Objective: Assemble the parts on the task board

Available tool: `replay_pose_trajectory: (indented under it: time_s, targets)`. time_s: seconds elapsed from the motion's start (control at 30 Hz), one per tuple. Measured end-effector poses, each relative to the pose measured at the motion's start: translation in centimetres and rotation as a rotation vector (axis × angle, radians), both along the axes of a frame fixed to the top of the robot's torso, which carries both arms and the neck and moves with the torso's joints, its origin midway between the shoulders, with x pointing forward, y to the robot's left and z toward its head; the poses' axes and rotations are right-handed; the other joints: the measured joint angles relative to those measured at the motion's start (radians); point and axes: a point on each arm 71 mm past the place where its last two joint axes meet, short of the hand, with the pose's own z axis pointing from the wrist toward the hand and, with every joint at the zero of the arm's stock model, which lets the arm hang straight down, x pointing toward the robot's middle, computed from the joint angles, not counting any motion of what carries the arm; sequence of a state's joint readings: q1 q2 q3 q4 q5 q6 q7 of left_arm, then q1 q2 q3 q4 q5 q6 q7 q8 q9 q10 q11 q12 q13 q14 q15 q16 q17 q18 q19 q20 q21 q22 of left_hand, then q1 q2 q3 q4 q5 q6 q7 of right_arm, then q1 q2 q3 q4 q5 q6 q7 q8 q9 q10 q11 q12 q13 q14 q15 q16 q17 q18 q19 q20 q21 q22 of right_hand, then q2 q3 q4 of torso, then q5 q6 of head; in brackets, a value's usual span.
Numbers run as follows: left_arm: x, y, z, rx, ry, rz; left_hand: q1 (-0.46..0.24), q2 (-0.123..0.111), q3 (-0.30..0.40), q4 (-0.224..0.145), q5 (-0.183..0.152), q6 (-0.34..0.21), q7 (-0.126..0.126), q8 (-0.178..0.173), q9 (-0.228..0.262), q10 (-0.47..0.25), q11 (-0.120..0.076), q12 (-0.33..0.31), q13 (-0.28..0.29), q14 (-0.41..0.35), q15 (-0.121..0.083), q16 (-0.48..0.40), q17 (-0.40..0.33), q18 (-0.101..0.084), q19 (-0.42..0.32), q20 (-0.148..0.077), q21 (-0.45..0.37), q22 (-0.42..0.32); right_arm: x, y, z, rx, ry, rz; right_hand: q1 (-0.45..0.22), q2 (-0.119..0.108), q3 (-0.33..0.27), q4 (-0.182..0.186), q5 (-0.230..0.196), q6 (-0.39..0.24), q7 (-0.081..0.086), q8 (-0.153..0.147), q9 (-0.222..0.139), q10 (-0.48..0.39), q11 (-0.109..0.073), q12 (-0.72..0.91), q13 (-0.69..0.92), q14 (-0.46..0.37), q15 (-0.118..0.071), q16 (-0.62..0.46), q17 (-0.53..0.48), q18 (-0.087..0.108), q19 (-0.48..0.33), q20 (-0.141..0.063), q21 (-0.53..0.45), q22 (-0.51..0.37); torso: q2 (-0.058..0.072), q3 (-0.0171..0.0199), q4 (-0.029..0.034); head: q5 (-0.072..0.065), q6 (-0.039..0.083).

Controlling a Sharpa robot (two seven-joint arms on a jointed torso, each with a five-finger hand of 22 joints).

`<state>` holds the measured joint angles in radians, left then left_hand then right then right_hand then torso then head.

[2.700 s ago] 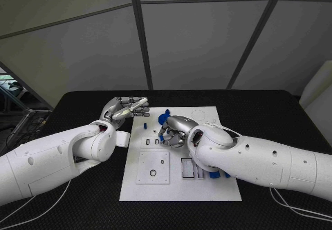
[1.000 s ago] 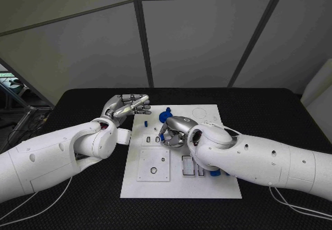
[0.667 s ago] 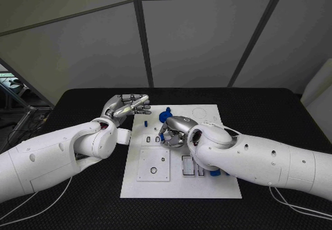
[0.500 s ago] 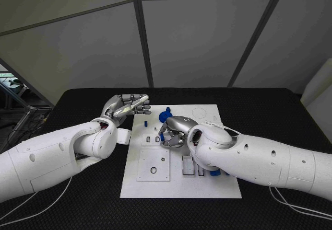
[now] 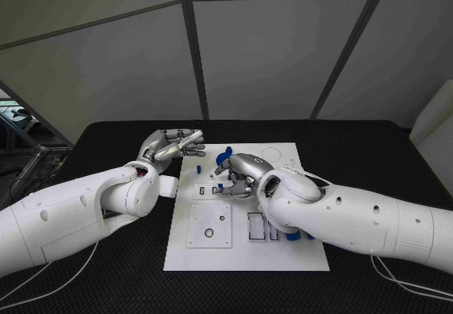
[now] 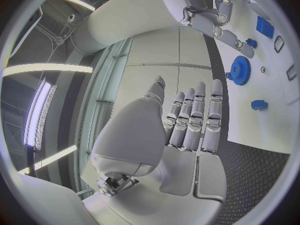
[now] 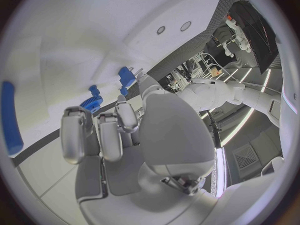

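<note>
The white task board [image 5: 283, 256] lies mid-table. A blue gear [image 5: 224, 157] stands near its far edge, with a small blue part [image 5: 198, 168] to its left. My right hand [image 5: 241, 171] hovers over the board just in front of the gear, fingers curled in and nothing visible in them; a blue piece [image 5: 219, 188] sits on the board under its fingertips. In the right wrist view the hand [image 7: 106, 135] faces the gear [image 7: 94, 99] and a blue block [image 7: 127, 77]. My left hand [image 5: 173, 146] is raised off the board's far left corner, fingers [image 6: 190, 120] straight, side by side and empty.
More blue parts [image 5: 294, 235] lie at the board's right side beside my right forearm. A square white plate [image 5: 209, 227] with holes and slotted recesses [image 5: 256, 227] occupy the board's middle. Black table [image 5: 378, 150] surrounds the board.
My right hand has barely moved. The left hand stays still.
</note>
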<state>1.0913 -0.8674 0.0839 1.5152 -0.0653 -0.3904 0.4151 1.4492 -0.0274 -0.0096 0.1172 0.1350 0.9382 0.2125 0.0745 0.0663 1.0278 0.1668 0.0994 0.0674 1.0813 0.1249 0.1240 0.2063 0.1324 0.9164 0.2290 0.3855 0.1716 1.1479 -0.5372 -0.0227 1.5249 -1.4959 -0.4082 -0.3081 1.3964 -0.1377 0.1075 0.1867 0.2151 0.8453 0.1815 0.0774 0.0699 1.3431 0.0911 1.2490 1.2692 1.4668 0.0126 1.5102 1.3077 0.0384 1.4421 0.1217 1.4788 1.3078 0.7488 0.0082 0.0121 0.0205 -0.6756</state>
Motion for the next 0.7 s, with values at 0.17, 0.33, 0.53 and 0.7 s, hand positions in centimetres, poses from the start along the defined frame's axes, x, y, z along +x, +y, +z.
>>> replay_pose_trajectory:
  time_s: [0.17,0.33,0.53,0.7]
  targets:
    - [0.0,0.1,-0.1,0.007,0.004,0.0,0.0,0.0,-0.001,-0.007,0.0,0.006,-0.006,0.0,0.0,0.035,-0.012,0.0,0.004,0.069,-0.022,0.038,0.028,0.0,0.045,-0.018,0.044,0.019,-0.4,-1.5,0.6,0.058,-0.034,0.033,0.017,0.017,0.0,0.0,0.003,0.025,-0.005,0.021,0.006,0.0,0.0,0.0,0.001,0.0,0.0,-0.002,0.0,0.0,-0.006,0.006,-0.008,0.0,-0.001,0.0003,0.0,0.001,0.003]
    - [0.0,0.3,-0.2,0.036,0.013,-0.014,-0.042,0.009,-0.024,0.015,0.0,0.052,-0.019,0.016,0.005,0.133,-0.041,0.059,0.035,0.177,-0.059,0.148,0.088,0.0,0.134,-0.054,0.127,0.064,0.1,-4.4,2.3,0.132,-0.056,0.058,0.026,0.026,-0.003,-0.003,0.003,0.06,-0.015,0.041,0.01,-0.006,-0.006,0.001,-0.008,0.0,0.0,-0.024,0.0,0.0,-0.037,0.001,-0.034,0.0,-0.003,-0.0005,-0.001,0.004,0.006]
    - [-0.1,0.7,-0.5,0.132,0.042,-0.069,-0.044,0.009,-0.015,0.021,0.039,0.107,-0.072,0.092,0.037,0.252,-0.117,0.271,0.182,0.376,-0.14,0.702,0.562,0.061,0.315,-0.142,0.416,0.297,1.7,-8.6,5.3,0.217,-0.053,0.043,0.033,0.033,-0.008,-0.003,0.011,0.115,-0.028,0.065,0.014,-0.035,-0.024,-0.055,-0.062,0.0,-0.015,-0.103,-0.022,0.031,-0.122,-0.011,-0.107,-0.047,-0.01,-0.0012,-0.0048,0.01,0.005]
    - [-0.1,0.5,-0.6,0.249,0.086,-0.156,-0.115,0.016,-0.026,0.074,0.035,0.106,-0.099,0.161,0.081,0.232,-0.137,0.509,0.37,0.385,-0.155,1.137,1.001,-0.033,0.391,-0.157,0.695,0.63,2.8,-11.6,6.7,0.286,-0.018,-0.002,0.047,0.047,-0.007,-0.002,0.017,0.14,-0.041,0.065,0.01,-0.165,-0.037,-0.351,-0.322,-0.063,-0.03,-0.353,-0.307,0.091,-0.313,-0.025,-0.31,-0.3,-0.017,0.0,-0.0094,0.014,0.001]
